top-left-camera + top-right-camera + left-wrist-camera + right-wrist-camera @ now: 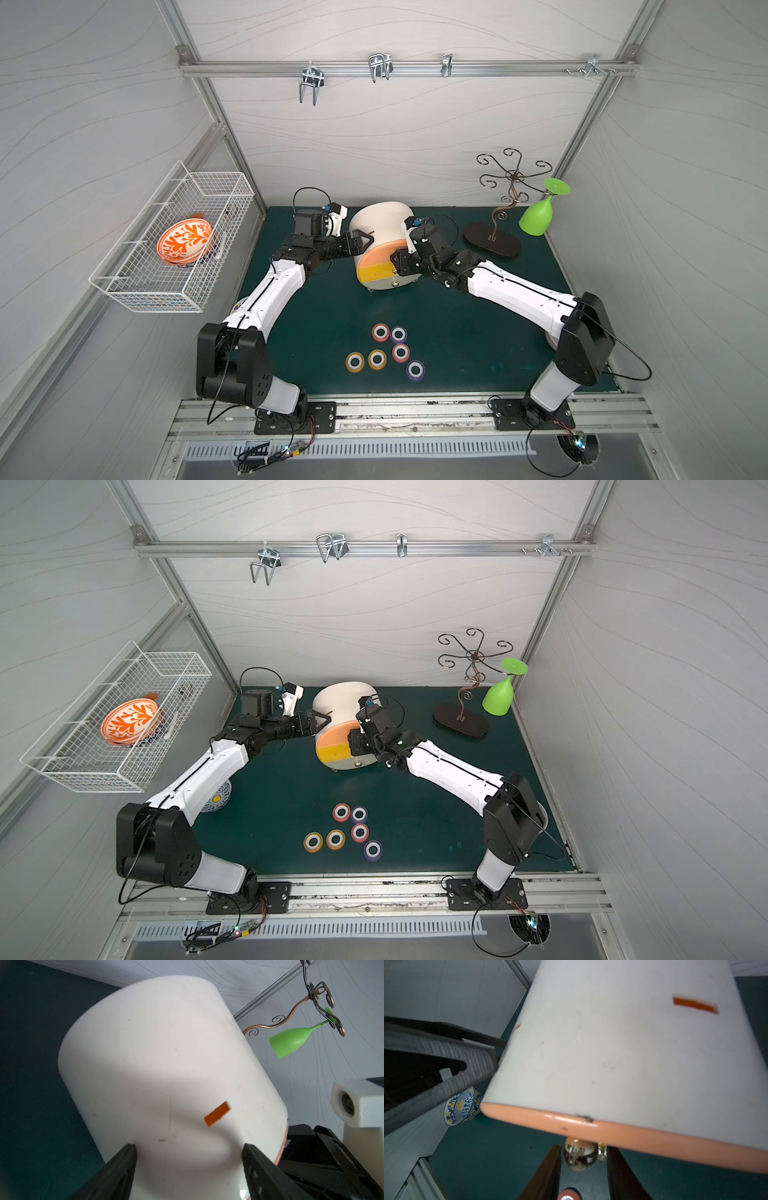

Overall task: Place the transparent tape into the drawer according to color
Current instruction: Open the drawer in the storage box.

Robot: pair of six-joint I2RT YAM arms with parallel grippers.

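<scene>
Several small tape rolls lie flat together on the green mat near the front: two red (380, 332) (401, 353), two purple (398, 334) (415, 369), two orange (377, 359) (355, 362). The white rounded drawer cabinet (380, 220) stands at the back, with pink (376, 253) and yellow (374, 272) drawer fronts. My left gripper (189, 1145) is open, its fingertips against the cabinet's white side. My right gripper (584, 1147) is at the front, its jaws narrow on either side of a shiny knob (580, 1156), with a thin gap showing. A red roll (568, 1195) shows below it.
A wire basket (124, 286) on the left wall holds an orange patterned bowl (185, 241). A blue and yellow bowl (216, 802) sits under my left arm. At the back right are a wire stand (492, 243) and a green goblet (540, 212).
</scene>
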